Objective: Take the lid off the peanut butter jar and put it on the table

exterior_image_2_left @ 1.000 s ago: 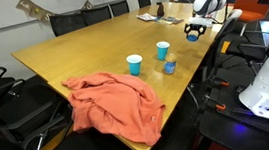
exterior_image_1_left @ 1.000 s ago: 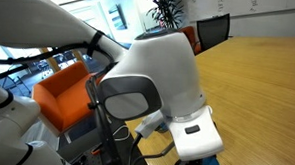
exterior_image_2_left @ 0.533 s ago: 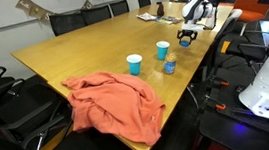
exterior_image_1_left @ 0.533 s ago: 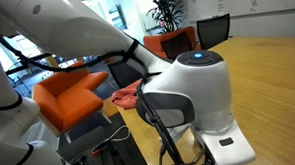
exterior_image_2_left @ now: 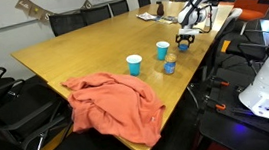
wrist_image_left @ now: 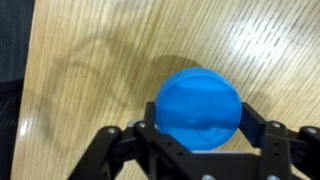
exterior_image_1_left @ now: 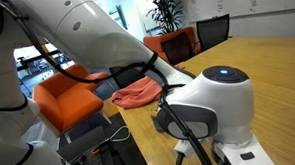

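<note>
In the wrist view my gripper [wrist_image_left: 200, 128] is shut on the lid [wrist_image_left: 198, 104], a round blue cap held between both fingers above the light wooden table [wrist_image_left: 100, 60]. In an exterior view the gripper [exterior_image_2_left: 184, 42] hangs over the table [exterior_image_2_left: 82, 50] near its right edge, with a blue spot at its tip. The peanut butter jar [exterior_image_2_left: 170, 66] stands nearer the table's edge, a short way from the gripper and apart from it. Whether the lid touches the table I cannot tell.
Two blue cups [exterior_image_2_left: 134, 64] [exterior_image_2_left: 162, 50] stand next to the jar. An orange cloth [exterior_image_2_left: 112, 102] lies over the near table corner and also shows in an exterior view [exterior_image_1_left: 137, 92]. Black chairs [exterior_image_2_left: 1, 94] ring the table. The robot arm [exterior_image_1_left: 217, 101] fills one view.
The gripper with the blue lid has moved a little across the table toward the jar and cups. The arm has swung through the close exterior view.
</note>
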You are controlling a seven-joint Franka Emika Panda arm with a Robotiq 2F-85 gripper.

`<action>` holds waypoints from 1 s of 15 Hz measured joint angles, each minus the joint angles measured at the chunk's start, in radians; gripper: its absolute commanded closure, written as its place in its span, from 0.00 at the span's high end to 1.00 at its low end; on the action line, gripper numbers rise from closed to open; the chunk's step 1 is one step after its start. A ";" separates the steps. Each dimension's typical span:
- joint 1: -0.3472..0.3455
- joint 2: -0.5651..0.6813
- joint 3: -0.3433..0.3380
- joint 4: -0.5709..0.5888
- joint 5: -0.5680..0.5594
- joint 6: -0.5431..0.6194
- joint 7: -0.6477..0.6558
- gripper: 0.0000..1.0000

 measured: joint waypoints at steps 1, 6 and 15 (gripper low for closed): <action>0.004 0.004 -0.006 0.007 -0.002 0.000 0.000 1.00; 0.065 -0.020 -0.048 0.014 -0.033 -0.005 0.009 1.00; 0.216 -0.392 -0.141 -0.160 -0.344 -0.181 0.218 1.00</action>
